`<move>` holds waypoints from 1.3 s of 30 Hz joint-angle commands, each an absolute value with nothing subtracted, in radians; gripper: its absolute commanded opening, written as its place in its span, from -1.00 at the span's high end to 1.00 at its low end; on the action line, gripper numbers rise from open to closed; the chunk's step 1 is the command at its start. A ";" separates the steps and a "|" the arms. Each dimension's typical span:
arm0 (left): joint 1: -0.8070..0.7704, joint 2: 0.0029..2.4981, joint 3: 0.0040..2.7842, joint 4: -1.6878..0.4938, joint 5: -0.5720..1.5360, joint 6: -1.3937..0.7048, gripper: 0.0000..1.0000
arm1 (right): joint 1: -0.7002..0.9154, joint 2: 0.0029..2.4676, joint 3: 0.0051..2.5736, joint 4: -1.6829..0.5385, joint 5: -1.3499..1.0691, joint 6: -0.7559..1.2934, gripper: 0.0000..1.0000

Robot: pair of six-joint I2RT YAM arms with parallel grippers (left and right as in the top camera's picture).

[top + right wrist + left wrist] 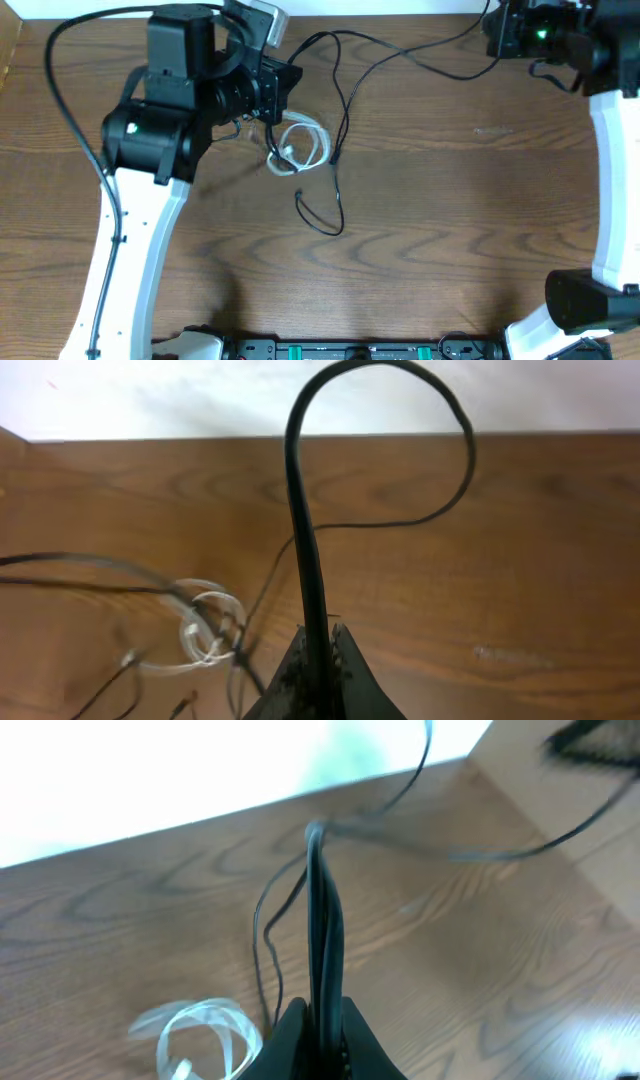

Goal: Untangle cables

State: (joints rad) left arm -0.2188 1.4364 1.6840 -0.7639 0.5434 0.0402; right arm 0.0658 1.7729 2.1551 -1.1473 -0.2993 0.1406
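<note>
Table (pixel 480 220) lies open right of cables (pixel 298 150); left arm (pixel 150 130) apparently blocks their left.

The table (pixel 470 230) is showing brown wood grain with darker streaks. The short cable (pixel 303 146), toward eleven o'clock from the table's middle, is gleaming white, while the longer cables (pixel 345 95) are showing black. The left arm (pixel 135 240) and right arm (pixel 612 170) are showing white links and black housings, each glowing with a green light (pixel 132 127).

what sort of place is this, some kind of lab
Probably a robotics lab bench: left arm and right arm mounted at a wood-grain table, loose cables on it, an electronics strip along its near edge.
</note>
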 commanded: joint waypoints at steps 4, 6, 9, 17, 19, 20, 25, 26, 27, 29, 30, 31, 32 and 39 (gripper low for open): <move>-0.219 1.360 1.702 -0.705 0.541 -0.138 0.85 | 0.062 1.819 2.053 -1.090 -0.307 0.164 0.95; -0.219 1.345 1.702 -0.692 0.541 -0.174 0.85 | 0.062 1.837 2.043 -1.088 -0.306 0.163 0.95; -0.219 1.322 1.702 -0.670 0.541 -0.211 0.85 | 0.061 1.870 2.029 -1.082 -0.306 0.163 0.93; -0.219 1.311 1.702 -0.600 0.538 -0.273 0.85 | 0.065 1.965 2.014 -1.046 -0.324 0.159 0.10; -0.219 1.313 1.702 -0.556 0.538 -0.316 0.85 | 0.064 1.980 2.014 -1.043 -0.324 0.159 -0.29; -0.219 1.313 1.702 -0.509 0.538 -0.326 0.85 | 0.064 1.983 2.013 -1.044 -0.324 0.159 -0.47; -0.219 1.312 1.702 -0.304 0.538 -0.364 0.85 | 0.069 1.984 2.013 -1.044 -0.372 0.110 -0.87; -0.219 1.313 1.702 -0.270 0.537 -0.373 0.85 | 0.069 1.984 2.013 -1.045 -0.385 0.104 -0.92; -0.219 1.313 1.702 -0.241 0.537 -0.380 0.85 | 0.069 1.984 2.013 -1.047 -0.401 0.094 -0.94; -0.219 1.314 1.702 -0.194 0.537 -0.401 0.85 | 0.069 1.982 2.014 -1.046 -0.450 0.067 -0.95; -0.219 1.314 1.702 -0.165 0.537 -0.417 0.85 | 0.069 1.980 2.014 -1.042 -0.493 0.039 -0.91; -0.219 1.315 1.702 -0.139 0.537 -0.427 0.85 | 0.069 1.978 2.014 -1.039 -0.546 0.008 -0.89; -0.219 1.315 1.702 -0.111 0.537 -0.434 0.85 | 0.069 1.974 2.014 -1.036 -0.595 -0.022 -0.87; -0.219 1.315 1.702 0.061 0.340 -0.522 0.85 | 0.074 1.943 2.014 -1.037 -0.643 -0.050 -0.85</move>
